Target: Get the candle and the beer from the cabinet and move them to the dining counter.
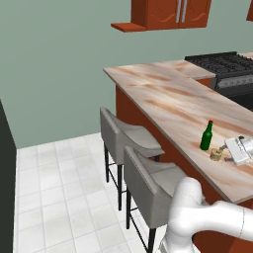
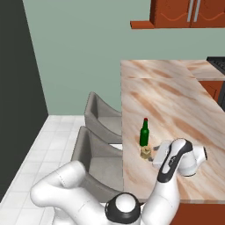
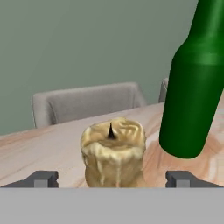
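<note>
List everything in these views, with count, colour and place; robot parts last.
Squat tan candle: one, on the marble-veined dining counter, between the open fingers.
Slim dark-green beer bottle: one, upright beside the candle.
Grey bar stools: two, along the counter's edge.
Reddish-brown wall cabinet: one, high on the far wall.
Black gas stove: one, at the counter's far end.
White robot arm: one, reaching over the counter.

You face a sage-green wall (image 1: 59, 59) and white tiled floor (image 1: 54, 197). Two grey bar stools (image 1: 131, 136); black gas stove (image 1: 225, 64).
</note>
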Robot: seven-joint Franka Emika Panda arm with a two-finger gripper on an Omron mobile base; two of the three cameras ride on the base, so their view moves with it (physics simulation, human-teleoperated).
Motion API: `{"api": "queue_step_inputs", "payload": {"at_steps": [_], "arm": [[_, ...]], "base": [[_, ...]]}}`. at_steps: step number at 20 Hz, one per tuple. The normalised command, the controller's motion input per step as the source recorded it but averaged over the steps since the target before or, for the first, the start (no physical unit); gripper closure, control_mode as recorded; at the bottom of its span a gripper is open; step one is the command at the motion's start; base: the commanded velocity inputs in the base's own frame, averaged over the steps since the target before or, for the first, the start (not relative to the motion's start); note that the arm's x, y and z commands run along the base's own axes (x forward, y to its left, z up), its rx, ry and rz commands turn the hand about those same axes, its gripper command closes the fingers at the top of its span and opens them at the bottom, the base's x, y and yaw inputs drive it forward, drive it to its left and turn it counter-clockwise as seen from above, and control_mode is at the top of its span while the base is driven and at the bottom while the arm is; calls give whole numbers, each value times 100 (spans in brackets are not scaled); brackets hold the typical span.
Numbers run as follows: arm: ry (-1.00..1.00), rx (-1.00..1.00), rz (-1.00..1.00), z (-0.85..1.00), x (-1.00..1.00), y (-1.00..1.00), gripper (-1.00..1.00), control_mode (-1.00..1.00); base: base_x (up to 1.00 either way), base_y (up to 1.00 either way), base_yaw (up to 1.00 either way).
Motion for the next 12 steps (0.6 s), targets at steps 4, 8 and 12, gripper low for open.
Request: {"api": "queue_step_inputs", "payload": {"at_steps": [4,8,12], "arm": [[10,-3,-12,37,-37,-6,-100,-100],[14,-7,-25,30,-48,0,-100,-100],[4,-21,-23,19,-55,4,-100,-100]], "base": [[0,0,0],[0,0,0],[0,0,0]]}}
